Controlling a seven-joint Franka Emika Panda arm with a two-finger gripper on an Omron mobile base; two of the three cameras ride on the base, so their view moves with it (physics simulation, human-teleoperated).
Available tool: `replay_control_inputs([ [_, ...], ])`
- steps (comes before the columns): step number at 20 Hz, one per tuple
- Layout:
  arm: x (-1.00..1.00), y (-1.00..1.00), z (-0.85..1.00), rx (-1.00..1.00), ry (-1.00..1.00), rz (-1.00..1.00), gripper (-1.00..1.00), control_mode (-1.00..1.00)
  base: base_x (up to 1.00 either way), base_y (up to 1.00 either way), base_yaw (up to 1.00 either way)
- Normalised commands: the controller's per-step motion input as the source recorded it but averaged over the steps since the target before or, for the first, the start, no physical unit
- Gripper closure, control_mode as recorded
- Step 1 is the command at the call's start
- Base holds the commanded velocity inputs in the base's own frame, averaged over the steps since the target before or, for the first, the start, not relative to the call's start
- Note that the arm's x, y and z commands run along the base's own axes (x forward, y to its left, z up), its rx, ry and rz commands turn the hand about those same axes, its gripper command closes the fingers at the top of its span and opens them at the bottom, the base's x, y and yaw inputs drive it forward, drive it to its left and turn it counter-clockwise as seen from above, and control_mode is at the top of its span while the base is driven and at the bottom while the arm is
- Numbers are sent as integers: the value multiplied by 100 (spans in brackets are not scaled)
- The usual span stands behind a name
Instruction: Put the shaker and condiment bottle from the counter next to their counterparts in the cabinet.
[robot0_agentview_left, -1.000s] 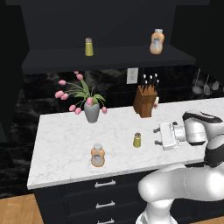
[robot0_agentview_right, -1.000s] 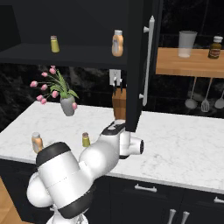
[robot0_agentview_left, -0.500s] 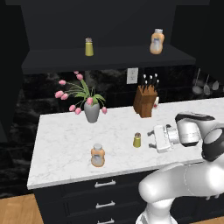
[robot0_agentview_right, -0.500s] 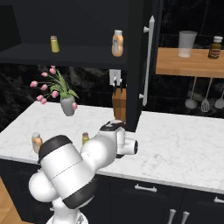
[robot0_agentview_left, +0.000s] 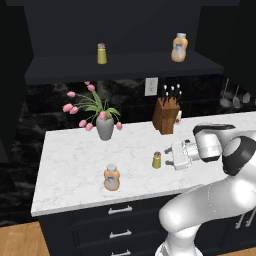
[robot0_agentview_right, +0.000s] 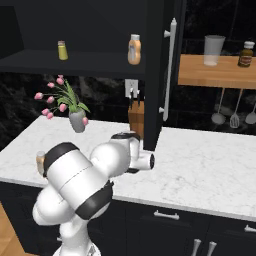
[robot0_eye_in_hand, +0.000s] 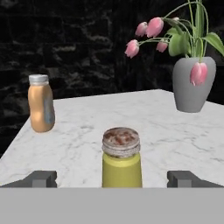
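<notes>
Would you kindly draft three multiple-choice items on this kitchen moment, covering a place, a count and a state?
1. Where does the counter's shaker stand in the hand view?
A. between the finger tips
B. beside the vase
C. on the shelf

2. How many orange condiment bottles appear in the left base view?
A. one
B. two
C. three

3. The gripper is:
A. shut on the shaker
B. open
C. holding the bottle

Answers: 1 A, tips flank it. 2 B, condiment bottle on the counter, counterpart bottle in the cabinet. 3 B, tips wide apart.
</notes>
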Motion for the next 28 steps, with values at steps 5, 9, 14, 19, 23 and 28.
replay_control_inputs([
  [5, -6, 0, -15, -4, 4, 0, -100, -100, 0, 0, 0],
  [9, -30, 0, -14, -2, 0, 1, -100, -100, 0, 0, 0],
  [14, -4, 8, 0, 0, 0, 0, -100, -100, 0, 0, 0],
  [19, 10, 25, 0, 0, 1, 0, -100, -100, 0, 0, 0],
  [23, 6, 33, 0, 0, 0, 0, -100, -100, 0, 0, 0],
  [28, 21, 30, 0, 0, 0, 0, -100, -100, 0, 0, 0],
])
